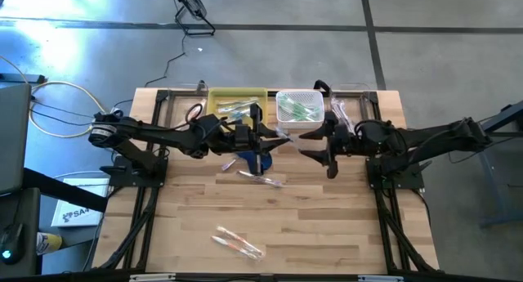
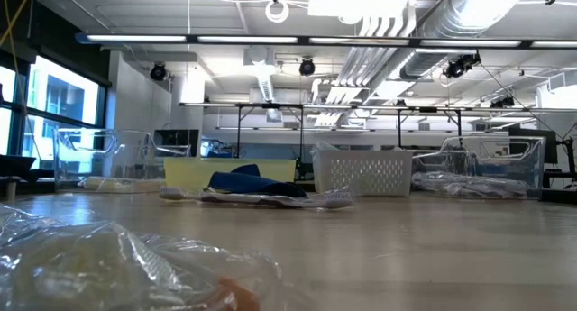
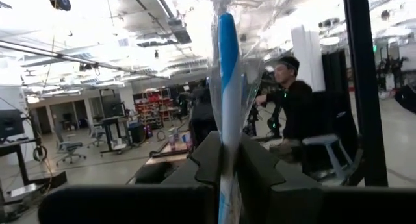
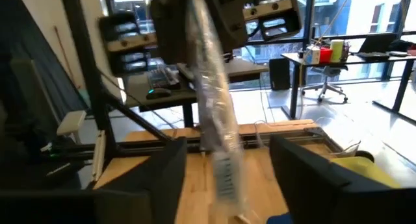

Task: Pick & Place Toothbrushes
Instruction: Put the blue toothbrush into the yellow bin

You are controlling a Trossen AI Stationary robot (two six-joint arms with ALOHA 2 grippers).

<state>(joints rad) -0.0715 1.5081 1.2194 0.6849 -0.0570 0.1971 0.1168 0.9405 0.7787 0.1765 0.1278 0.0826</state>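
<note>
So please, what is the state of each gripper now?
Left gripper: shut on wrapped toothbrush.
Right gripper: open, holding nothing.

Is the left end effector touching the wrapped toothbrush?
Touching. The left wrist view shows the left end effector closed on the wrapped toothbrush, fingers pressed against its sides.

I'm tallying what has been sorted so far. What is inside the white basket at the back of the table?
The white basket holds several green-accented toothbrushes in clear wrappers, seen from above. An exact count is unclear because they overlap, and anything beneath them is hidden.
</note>
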